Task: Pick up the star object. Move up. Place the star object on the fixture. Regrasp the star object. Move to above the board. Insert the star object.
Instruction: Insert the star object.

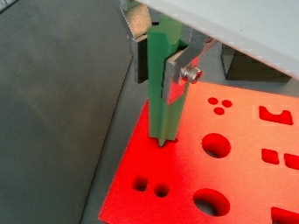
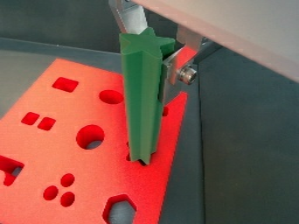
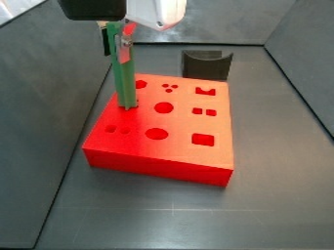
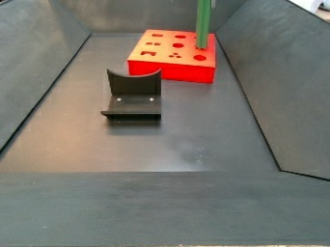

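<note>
The star object (image 1: 163,92) (image 2: 142,101) is a long bright-green prism held upright, with my gripper (image 1: 162,63) (image 2: 152,54) shut on its upper part. A silver finger (image 1: 183,68) (image 2: 177,65) presses against its side. In both side views the star object (image 3: 124,73) (image 4: 204,21) stands on end, its lower tip meeting the top of the red board (image 3: 170,132) (image 4: 175,58) near the middle of one side edge. A dark hole edge shows beside the tip in a wrist view; I cannot tell how deep the tip sits. The gripper (image 3: 117,37) hangs directly over that spot.
The dark fixture (image 3: 205,64) (image 4: 131,95) stands on the grey floor apart from the board, with nothing on it. The board's other holes (image 1: 215,144) (image 2: 90,135) lie open. Sloping grey walls (image 4: 39,87) enclose the floor.
</note>
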